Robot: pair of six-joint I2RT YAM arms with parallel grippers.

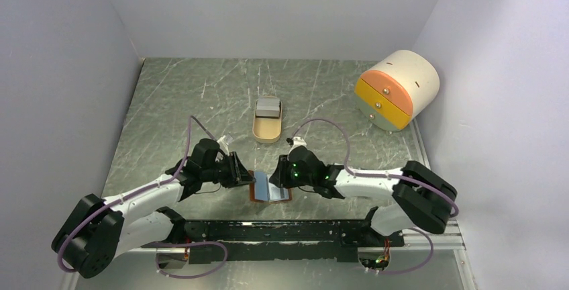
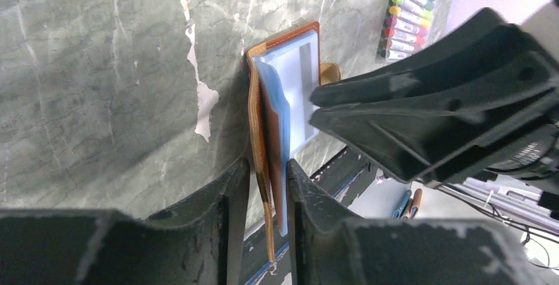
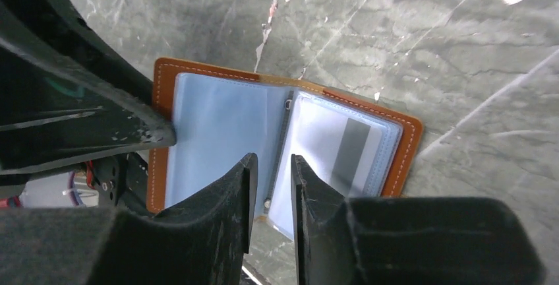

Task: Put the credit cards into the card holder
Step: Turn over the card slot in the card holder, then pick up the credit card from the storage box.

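Green marble tabletop (image 1: 168,102), near-edge centre: left gripper (image 2: 268,179) has its jaws a narrow slit apart around the left cover edge of the card holder (image 3: 217,120); can't tell if they pinch it. Holder lies open, insides up, long axis left-right, spine near-far, one credit card (image 3: 349,153) in the right sleeve. Right gripper (image 3: 271,166) hangs over the spine, jaws barely apart; can't tell if it has hold of anything.

Two white-and-black robot arms reach inward from the near table edge and meet low at the centre. The left arm (image 1: 144,199) angles rightward and the right arm (image 1: 376,186) leftward. The left gripper (image 1: 245,175) and right gripper (image 1: 274,176) face each other, tips close, each with jaws only narrowly parted.
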